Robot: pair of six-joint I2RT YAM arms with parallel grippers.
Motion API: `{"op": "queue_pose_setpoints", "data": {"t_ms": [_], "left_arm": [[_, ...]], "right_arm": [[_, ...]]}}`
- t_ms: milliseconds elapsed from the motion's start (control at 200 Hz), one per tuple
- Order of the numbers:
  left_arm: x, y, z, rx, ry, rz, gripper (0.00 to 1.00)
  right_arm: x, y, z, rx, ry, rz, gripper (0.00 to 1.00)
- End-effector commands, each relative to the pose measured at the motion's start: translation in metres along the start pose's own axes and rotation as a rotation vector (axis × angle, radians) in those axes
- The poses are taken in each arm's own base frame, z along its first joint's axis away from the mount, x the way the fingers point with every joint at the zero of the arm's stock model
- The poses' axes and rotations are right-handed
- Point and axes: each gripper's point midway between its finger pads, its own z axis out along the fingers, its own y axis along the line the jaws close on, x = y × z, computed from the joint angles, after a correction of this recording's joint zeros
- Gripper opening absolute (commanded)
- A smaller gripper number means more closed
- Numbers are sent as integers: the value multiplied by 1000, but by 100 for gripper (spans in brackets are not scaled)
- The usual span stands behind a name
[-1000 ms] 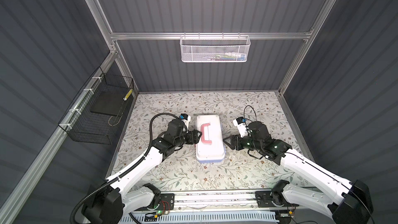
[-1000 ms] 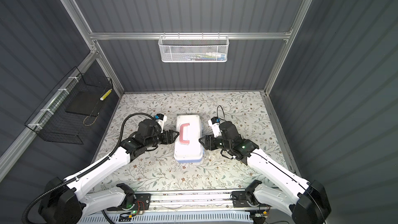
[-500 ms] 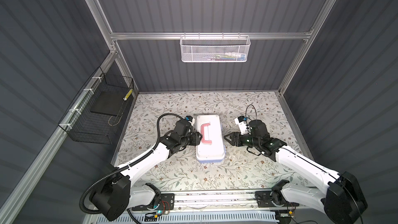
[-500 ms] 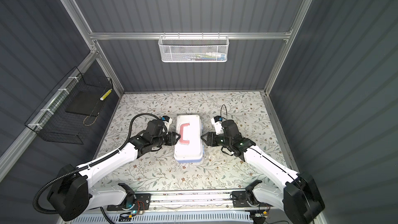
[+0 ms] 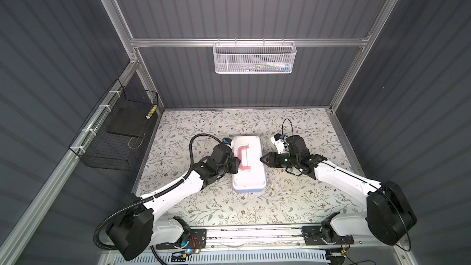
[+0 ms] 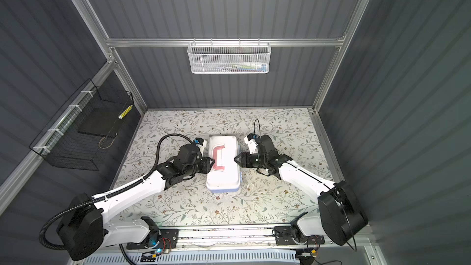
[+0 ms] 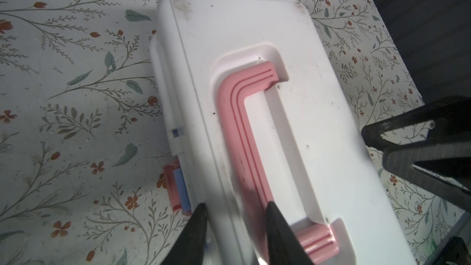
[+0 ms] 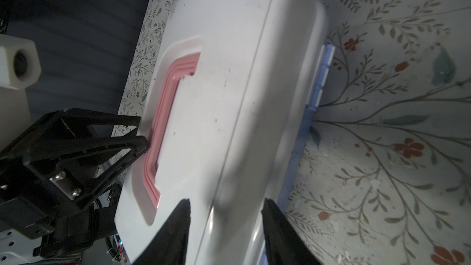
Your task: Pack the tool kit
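Both grippers have drawn in against the tool kit over the last second. Left gripper: at its left long edge, jaws astride the lid rim and pink handle. Right gripper: at its right, hinged edge, jaws astride the rim. Whether either pair is clamped cannot be told. Tool kit: lid down, flat on the floral surface, between the grippers.

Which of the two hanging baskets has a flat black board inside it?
The black wire basket, at the left in both top views; the board lies in it. The white mesh basket at the back holds small coloured items.
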Motion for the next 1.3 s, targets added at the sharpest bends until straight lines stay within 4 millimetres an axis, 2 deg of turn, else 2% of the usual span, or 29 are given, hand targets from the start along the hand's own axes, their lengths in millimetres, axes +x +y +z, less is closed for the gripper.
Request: {"op": "queue_pose_setpoints", "data": {"t_ms": [0, 140, 230, 445, 630, 695, 851, 966, 1121, 1231, 1291], "left_arm": [[20, -19, -3, 68, 55, -16, 38], [22, -36, -9, 129, 31, -51, 38], [26, -47, -12, 145, 27, -45, 38], [43, -81, -4, 158, 54, 32, 38], [50, -96, 0, 158, 60, 84, 39], [50, -97, 0, 151, 60, 103, 45], [39, -73, -12, 21, 15, 126, 67], [25, -46, -34, -103, -53, 135, 99], [14, -3, -67, -259, -137, 133, 100], [27, 38, -69, -343, -132, 94, 100], [36, 53, -66, -368, -140, 80, 100]], "right_arm": [[-7, 12, 3, -53, 15, -19, 49], [-8, 18, 7, -86, 45, -19, 49], [-8, 16, 6, -68, 50, -19, 49], [-8, 16, 5, -54, 86, -35, 51], [-6, 9, -3, -16, 107, -11, 52], [-3, 4, -8, -1, 103, -3, 53], [-6, -4, -18, 5, 74, 27, 54], [-13, 0, -24, -7, 53, -2, 54], [-18, 6, -30, -13, 49, -28, 54], [-22, 10, -32, -31, 43, -37, 54], [-24, 13, -32, -46, 46, -36, 54]]}}
